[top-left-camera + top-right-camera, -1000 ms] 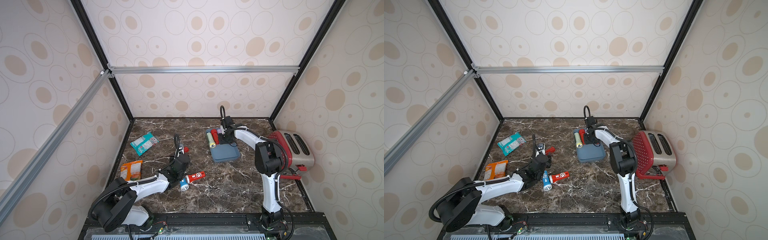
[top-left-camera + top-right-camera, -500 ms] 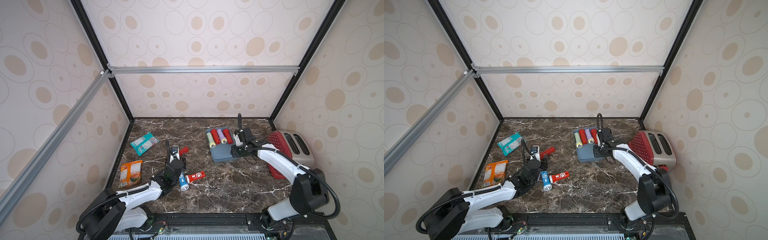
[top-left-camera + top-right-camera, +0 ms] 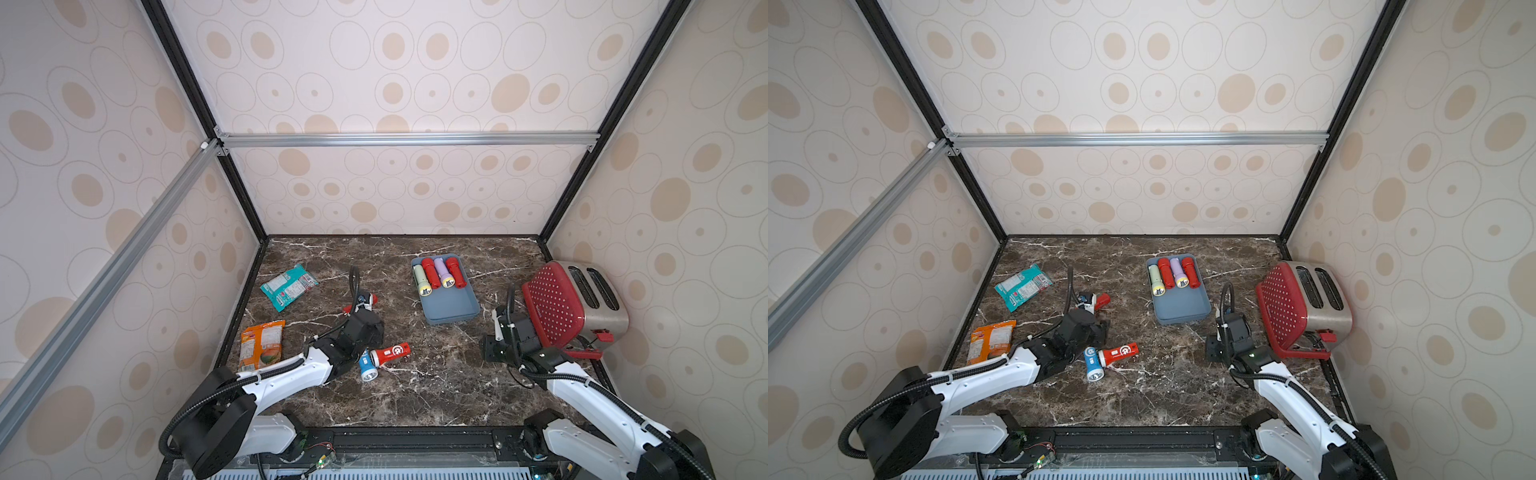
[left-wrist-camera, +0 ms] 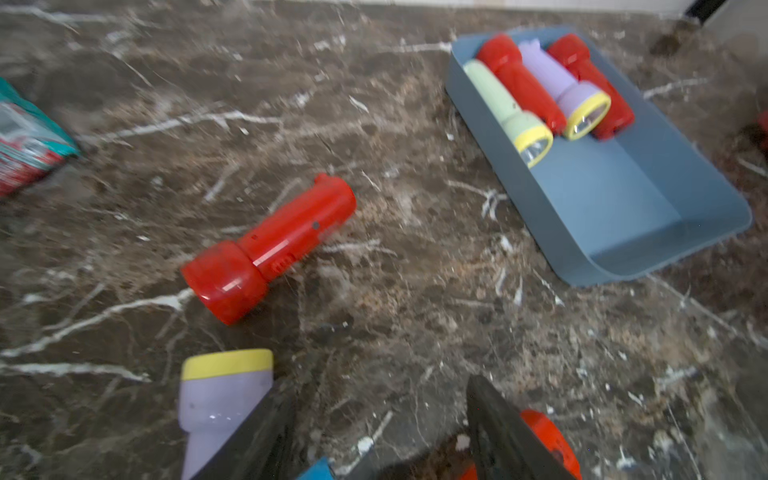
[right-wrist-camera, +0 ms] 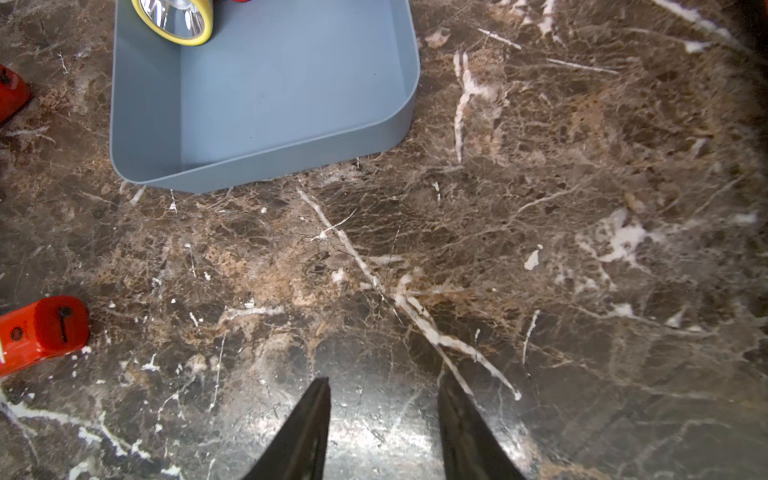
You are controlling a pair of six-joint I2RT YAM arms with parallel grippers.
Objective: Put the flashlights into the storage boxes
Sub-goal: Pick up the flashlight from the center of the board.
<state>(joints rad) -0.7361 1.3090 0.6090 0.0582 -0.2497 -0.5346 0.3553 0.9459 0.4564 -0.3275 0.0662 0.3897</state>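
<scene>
Both hands open, holding nothing.
Left hand (image 4: 378, 384) over the desk (image 5: 540, 208), lilac flashlight (image 4: 220, 399) just beside one finger, red flashlight (image 4: 270, 249) ahead. Right hand (image 5: 383, 378) near the tray (image 3: 451, 305), which holds four flashlights (image 3: 441, 270).

tray (image 3: 1183, 307): four flashlights (image 3: 1166, 272) inside | blue flashlight (image 3: 1091, 362), red flashlight (image 3: 1119, 352): on tabletop (image 3: 1163, 386)

Glossy plastic flashlight (image 4: 270, 249), matt tray (image 4: 631, 195) (marble tabletop (image 5: 540, 249))

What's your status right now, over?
Both open, empty: left end effector, right end effector. Four flashlights in tray; four loose on table. Nothing blocks tray.
</scene>
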